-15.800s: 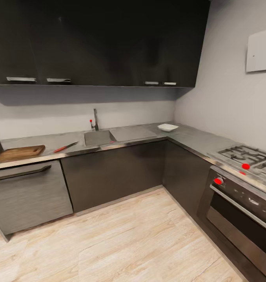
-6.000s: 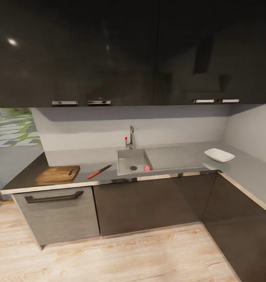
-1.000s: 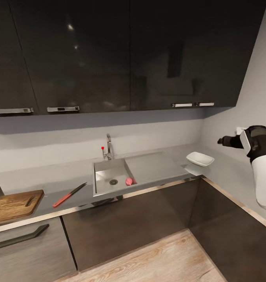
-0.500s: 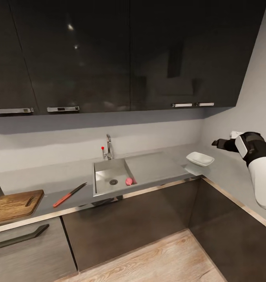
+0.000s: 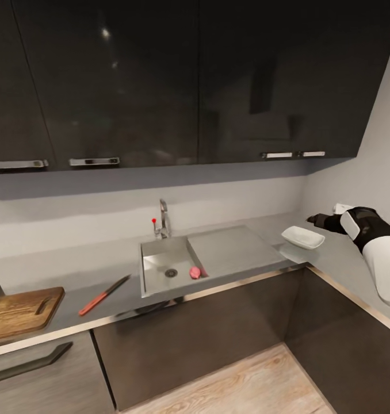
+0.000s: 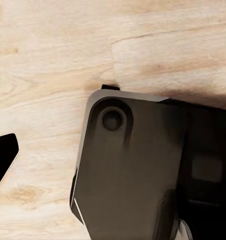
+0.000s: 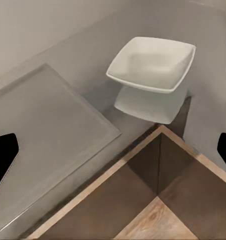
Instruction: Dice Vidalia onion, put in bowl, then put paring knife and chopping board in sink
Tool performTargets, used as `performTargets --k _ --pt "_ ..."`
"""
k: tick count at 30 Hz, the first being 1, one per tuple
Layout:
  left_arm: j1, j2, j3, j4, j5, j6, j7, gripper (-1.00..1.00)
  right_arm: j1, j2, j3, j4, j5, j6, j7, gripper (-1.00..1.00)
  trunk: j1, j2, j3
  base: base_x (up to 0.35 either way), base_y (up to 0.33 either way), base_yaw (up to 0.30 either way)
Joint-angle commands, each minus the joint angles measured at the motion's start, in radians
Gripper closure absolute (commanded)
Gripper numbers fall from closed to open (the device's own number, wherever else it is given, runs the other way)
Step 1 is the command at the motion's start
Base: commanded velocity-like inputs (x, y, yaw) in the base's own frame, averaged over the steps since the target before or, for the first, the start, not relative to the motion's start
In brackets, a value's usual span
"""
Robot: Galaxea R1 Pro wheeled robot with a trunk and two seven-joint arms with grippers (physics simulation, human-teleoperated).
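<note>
Bench point(image 5: 74, 270): carrying sink point(image 5: 160, 261), chopping board point(image 5: 19, 306), bowl point(image 5: 302, 237), paring knife point(image 5: 103, 295).
Sink: holding Vidalia onion point(image 5: 195, 272) beside the drain.
Bowl: sitting empty.
Right tool point(image 5: 313, 219): hovering past the bowl, fingers spread apart.
Left tool: cannot tell.

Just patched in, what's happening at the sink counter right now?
Nothing is being handled yet. The right gripper is stretched out over the grey countertop near the shallow white bowl, fingers spread and empty. The small pinkish Vidalia onion sits in the steel sink beside the drain. The red-handled paring knife and the brown wooden chopping board lie untouched on the counter to the sink's left.
</note>
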Motion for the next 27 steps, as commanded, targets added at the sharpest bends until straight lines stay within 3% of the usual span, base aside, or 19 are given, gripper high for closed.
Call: performTargets --k 1,5,11,16,27 --pt "0.000 0.000 0.000 0.000 0.004 -0.002 0.000 -1.00 0.000 0.000 -0.008 0.030 0.008 -0.026 0.006 -1.00 0.001 0.000 0.000 0.243 0.157 0.000" --pt "0.000 0.000 0.000 0.000 0.004 -0.002 0.000 -1.00 0.000 -0.001 -0.010 0.053 0.008 -0.080 0.003 -1.00 0.001 0.000 0.000 0.227 0.152 0.000" --pt "0.000 0.000 -0.001 0.000 0.004 -0.002 0.000 -1.00 0.000 -0.017 -0.011 0.065 0.008 -0.091 0.000 -1.00 0.001 0.000 0.000 0.179 0.044 0.000" --pt "0.000 -0.001 -0.001 0.000 0.004 -0.002 0.000 -1.00 0.000 -0.031 -0.012 0.084 0.007 -0.093 0.000 -1.00 0.001 0.000 0.000 0.130 -0.185 0.000" --pt "0.000 0.000 -0.001 0.000 0.003 -0.002 0.001 -1.00 0.000 -0.034 -0.013 0.130 0.007 -0.096 0.005 -1.00 0.001 0.000 0.000 0.077 -0.162 0.000"
